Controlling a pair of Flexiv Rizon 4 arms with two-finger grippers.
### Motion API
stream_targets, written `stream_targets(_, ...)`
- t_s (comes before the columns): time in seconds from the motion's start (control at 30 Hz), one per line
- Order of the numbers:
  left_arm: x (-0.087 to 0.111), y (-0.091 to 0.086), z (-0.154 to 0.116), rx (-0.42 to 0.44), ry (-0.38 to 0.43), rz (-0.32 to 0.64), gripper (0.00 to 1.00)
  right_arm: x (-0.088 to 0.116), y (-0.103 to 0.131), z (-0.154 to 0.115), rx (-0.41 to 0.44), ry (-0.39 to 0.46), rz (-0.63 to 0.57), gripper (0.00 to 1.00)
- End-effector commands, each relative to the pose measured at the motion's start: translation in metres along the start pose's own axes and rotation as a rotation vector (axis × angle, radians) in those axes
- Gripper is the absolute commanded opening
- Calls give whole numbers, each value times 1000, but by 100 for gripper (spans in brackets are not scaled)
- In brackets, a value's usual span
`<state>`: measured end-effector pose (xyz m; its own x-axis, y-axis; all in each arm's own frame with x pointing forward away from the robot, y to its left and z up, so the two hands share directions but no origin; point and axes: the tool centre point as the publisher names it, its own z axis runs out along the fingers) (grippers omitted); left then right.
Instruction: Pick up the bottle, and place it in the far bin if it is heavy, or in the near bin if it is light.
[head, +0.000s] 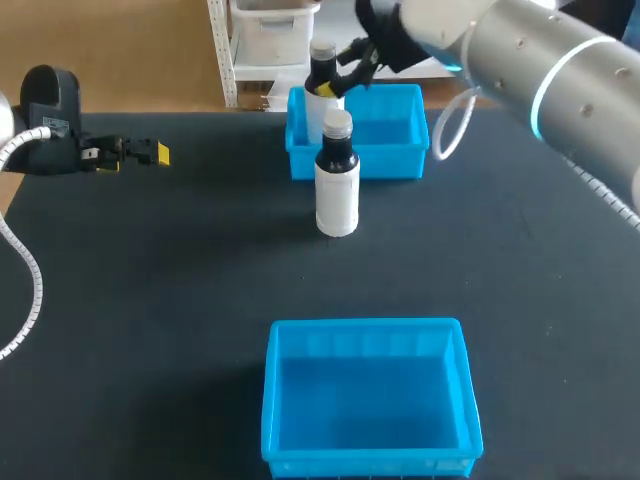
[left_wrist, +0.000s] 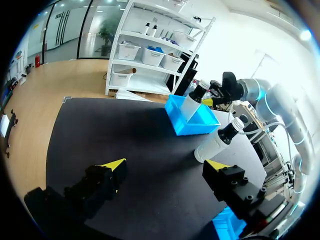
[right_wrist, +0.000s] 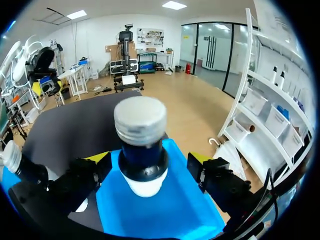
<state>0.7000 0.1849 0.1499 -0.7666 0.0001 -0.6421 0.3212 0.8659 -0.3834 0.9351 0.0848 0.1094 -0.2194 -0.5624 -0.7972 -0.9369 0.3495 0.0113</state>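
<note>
A bottle (head: 322, 72) with a white body, dark neck and grey cap stands upright in the left part of the far blue bin (head: 400, 135). My right gripper (head: 345, 72) is around its neck. In the right wrist view the bottle (right_wrist: 141, 145) rises between the spread fingers of my right gripper (right_wrist: 150, 167), with gaps on both sides, above the bin floor (right_wrist: 160, 215). A second, like bottle (head: 337, 175) stands on the mat just in front of that bin. My left gripper (head: 140, 152) is open and empty at the far left of the table.
The near blue bin (head: 285, 400) sits empty at the table's front edge. From the left wrist, the standing bottle (left_wrist: 215, 142) and the far bin (left_wrist: 192, 122) lie ahead of my left gripper (left_wrist: 165, 167), across bare black mat.
</note>
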Motion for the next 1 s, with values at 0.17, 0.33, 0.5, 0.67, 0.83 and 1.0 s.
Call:
stream_targets(0.17, 0, 0, 0, 0, 0, 0, 100, 41, 11, -77, -214, -18, 49, 100)
stream_targets(0.33, 0, 0, 0, 0, 0, 0, 100, 61, 34, -117, -183, -19, 43, 100)
stream_targets(0.5, 0, 0, 0, 0, 0, 0, 100, 69, 66, -143, -188, -33, 6, 100)
stream_targets(0.67, 0, 0, 0, 0, 0, 0, 100, 70, 99, -155, -199, -47, -24, 100)
stream_targets(0.83, 0, 0, 0, 0, 0, 0, 100, 70, 129, -156, -204, -49, -49, 100)
stream_targets(1.0, 0, 0, 0, 0, 0, 0, 100, 66, 155, -147, -202, -47, -65, 100)
